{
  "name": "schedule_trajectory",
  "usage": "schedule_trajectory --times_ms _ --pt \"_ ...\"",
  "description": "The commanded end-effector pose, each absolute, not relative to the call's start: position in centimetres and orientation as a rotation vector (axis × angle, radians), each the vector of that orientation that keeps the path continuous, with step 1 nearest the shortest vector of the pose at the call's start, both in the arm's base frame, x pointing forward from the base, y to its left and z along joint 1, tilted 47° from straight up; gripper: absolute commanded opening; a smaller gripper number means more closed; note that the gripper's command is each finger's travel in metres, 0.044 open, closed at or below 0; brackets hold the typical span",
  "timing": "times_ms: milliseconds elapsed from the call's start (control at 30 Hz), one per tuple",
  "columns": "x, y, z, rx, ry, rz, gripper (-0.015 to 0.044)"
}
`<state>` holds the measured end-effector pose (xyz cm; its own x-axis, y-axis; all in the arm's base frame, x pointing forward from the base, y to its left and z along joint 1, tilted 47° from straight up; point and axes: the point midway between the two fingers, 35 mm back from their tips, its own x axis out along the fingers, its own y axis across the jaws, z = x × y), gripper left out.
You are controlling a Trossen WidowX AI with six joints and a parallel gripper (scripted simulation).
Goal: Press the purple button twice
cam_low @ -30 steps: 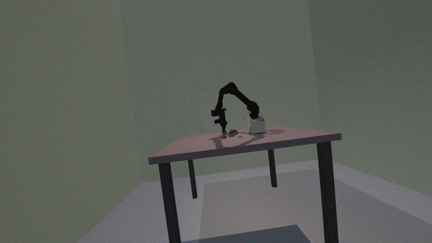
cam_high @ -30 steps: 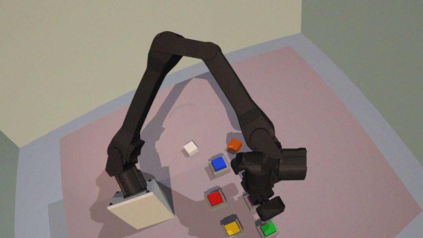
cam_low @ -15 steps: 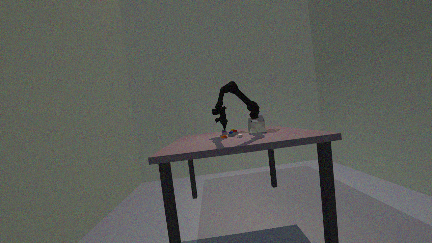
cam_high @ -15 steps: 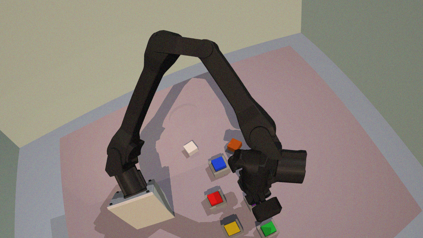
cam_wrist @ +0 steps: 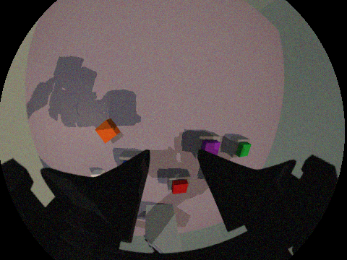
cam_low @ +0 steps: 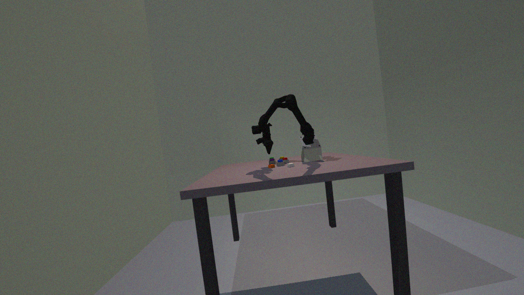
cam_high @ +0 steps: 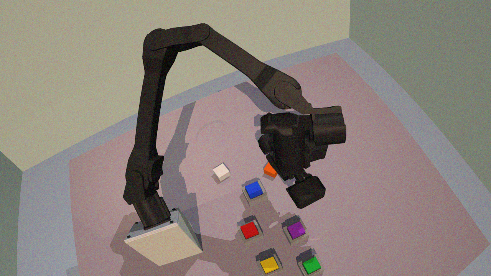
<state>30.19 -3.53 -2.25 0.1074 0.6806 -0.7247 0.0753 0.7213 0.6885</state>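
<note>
The purple button (cam_high: 296, 230) (cam_wrist: 210, 146) sits in its grey housing in the right column of the button cluster, with its cap up and nothing touching it. My gripper (cam_high: 287, 175) (cam_low: 268, 150) (cam_wrist: 175, 153) is open and empty. It hangs well above the table, back from the purple button, over the ground between it and the orange block (cam_high: 269, 170) (cam_wrist: 107, 131). In the wrist view the purple button shows just past the right fingertip.
The red button (cam_high: 249, 230) (cam_wrist: 179, 186), the yellow button (cam_high: 269, 264) and the green button (cam_high: 311, 265) (cam_wrist: 243, 149) stand around the purple one. A white block (cam_high: 221, 171) (cam_low: 290, 164) lies left of the blue button. The arm's base (cam_high: 164, 240) stands at the front left.
</note>
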Motion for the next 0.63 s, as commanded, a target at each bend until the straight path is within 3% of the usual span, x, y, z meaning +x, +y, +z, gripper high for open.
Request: schedule_trajectory --times_ms 0,67,300,600 --pt "30.4 -0.2 3.1 0.682 1.414 0.493 0.0361" --pt "30.1 1.6 5.8 0.692 1.410 0.494 0.0400" --pt "26.9 7.7 14.3 0.736 1.400 0.523 0.0400" --pt "25.8 8.8 15.9 0.747 1.399 0.532 0.0400"
